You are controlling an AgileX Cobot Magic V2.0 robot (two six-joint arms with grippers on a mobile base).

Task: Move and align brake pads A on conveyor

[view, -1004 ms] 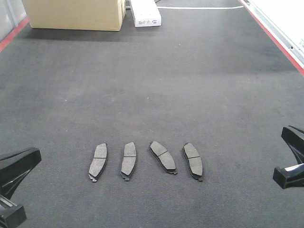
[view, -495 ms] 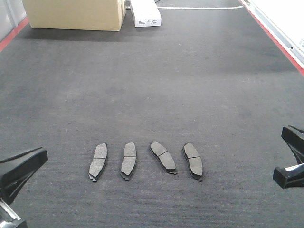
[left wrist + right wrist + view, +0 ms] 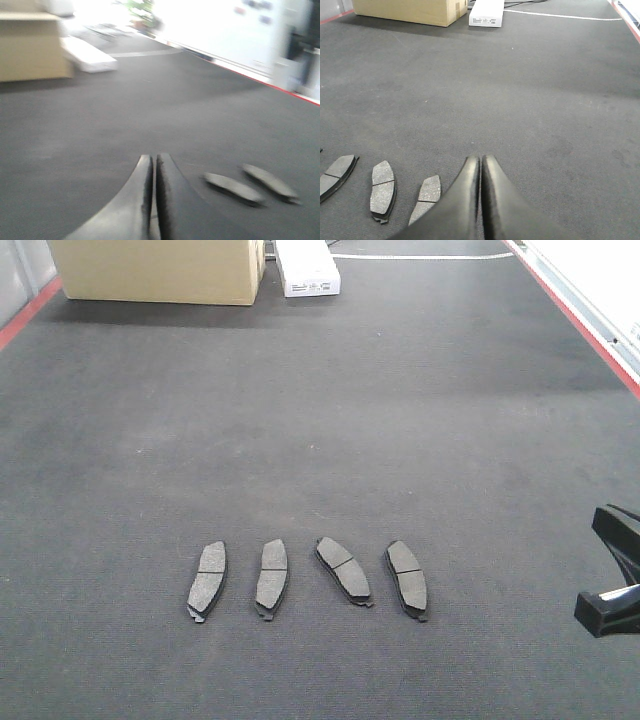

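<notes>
You had the four brake pads A (image 3: pixel 307 580) lying in a loose row on the conveyor (image 3: pixel 320 420), both the left gripper (image 3: pixel 153 167) and right gripper (image 3: pixel 480 165) closed and empty. The left wrist view was blurred, so the left gripper was probably moving fast, high above the pads.

A tan cardboard box (image 3: pixel 158 270) sits beside a white carton (image 3: pixel 306 269) at the far end.

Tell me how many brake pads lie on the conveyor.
4, in one row across the conveyor, none hidden: far-left pad, second pad, third pad, far-right pad.
</notes>
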